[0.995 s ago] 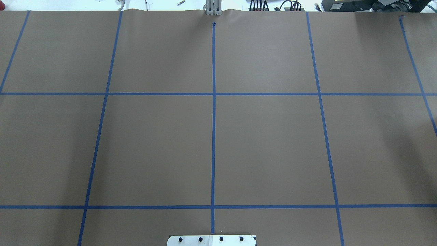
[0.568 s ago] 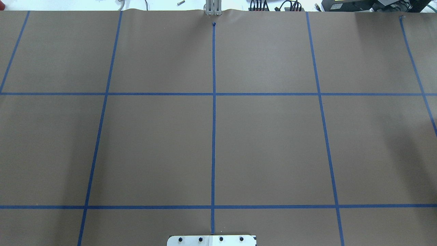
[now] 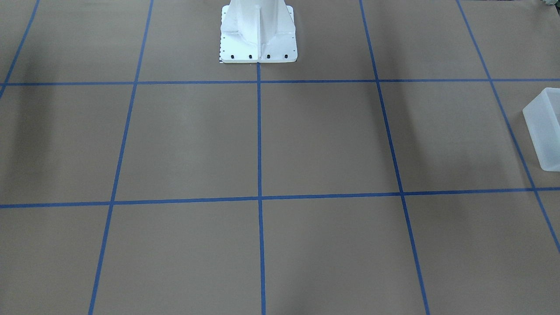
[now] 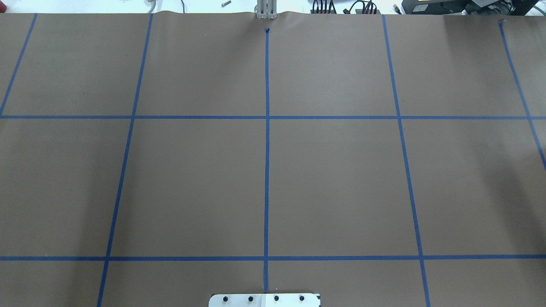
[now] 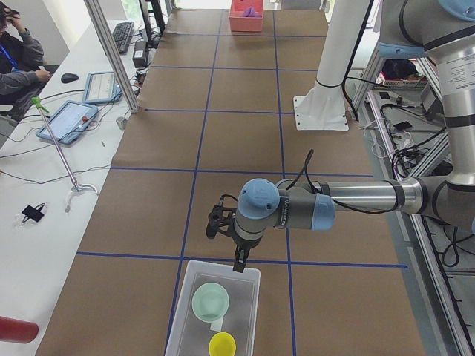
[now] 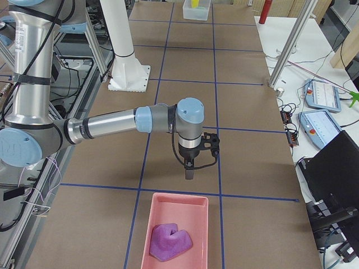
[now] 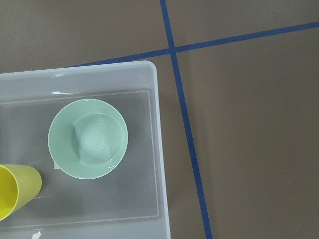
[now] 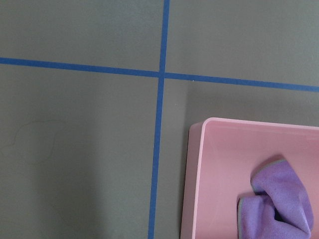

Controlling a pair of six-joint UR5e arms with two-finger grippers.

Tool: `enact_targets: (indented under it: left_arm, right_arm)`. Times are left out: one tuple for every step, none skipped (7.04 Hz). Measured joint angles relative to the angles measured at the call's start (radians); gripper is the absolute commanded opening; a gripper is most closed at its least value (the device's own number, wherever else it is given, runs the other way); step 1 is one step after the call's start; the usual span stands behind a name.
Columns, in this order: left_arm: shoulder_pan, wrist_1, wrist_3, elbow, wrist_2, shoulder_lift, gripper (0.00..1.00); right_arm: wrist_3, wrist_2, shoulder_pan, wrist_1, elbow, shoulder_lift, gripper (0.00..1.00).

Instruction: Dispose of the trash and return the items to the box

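Observation:
The frosted white box (image 5: 180, 308) stands on the brown table near the left end. The mint-green bowl (image 5: 211, 302) and the yellow cup (image 5: 222, 345) stand upright inside it. The left wrist view shows the bowl (image 7: 88, 138), the cup (image 7: 15, 189) and the box's rim (image 7: 157, 124) from above. My left gripper (image 5: 239, 259) hangs just above the box's far rim. My right gripper (image 6: 189, 171) hangs just behind a pink tray (image 6: 160, 204) that holds a crumpled purple cloth (image 6: 170, 240). I cannot tell whether either gripper is open or shut.
The white robot pedestal (image 3: 258, 35) stands at the table's robot side. Blue tape lines grid the brown paper. The box's edge (image 3: 544, 131) shows at the right of the front view. Tablets, cables and a seated person (image 5: 18, 55) line the operators' side.

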Motion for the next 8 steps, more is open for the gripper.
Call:
enact_targets:
  left_arm:
    - [0.000, 0.000, 0.000, 0.000, 0.000, 0.000, 0.98]
    - [0.000, 0.000, -0.001, 0.000, 0.000, 0.000, 0.98]
    - [0.000, 0.000, -0.001, 0.000, 0.000, 0.000, 0.98]
    - [0.000, 0.000, -0.001, 0.000, 0.000, -0.001, 0.98]
    - [0.000, 0.000, -0.001, 0.000, 0.000, -0.001, 0.98]
    - [0.000, 0.000, 0.000, 0.001, 0.000, -0.001, 0.98]
    - [0.000, 0.000, 0.001, 0.002, 0.000, 0.001, 0.98]
    - [0.000, 0.000, 0.001, 0.003, 0.001, 0.001, 0.98]
  right_arm:
    - [-0.001, -0.002, 0.000, 0.007, 0.001, 0.005, 1.00]
    - [-0.001, 0.000, 0.000, 0.010, 0.004, 0.007, 1.00]
    - [-0.001, 0.001, 0.000, 0.011, 0.009, 0.008, 1.00]
    - [-0.002, 0.002, 0.000, 0.012, 0.013, 0.009, 1.00]
    - [-0.002, 0.003, 0.000, 0.012, 0.015, 0.010, 1.00]
    - [-0.003, 0.005, 0.000, 0.012, 0.022, 0.010, 1.00]
    - [-0.002, 0.008, 0.000, 0.011, 0.035, 0.009, 1.00]
    - [-0.002, 0.010, 0.000, 0.011, 0.045, 0.006, 1.00]
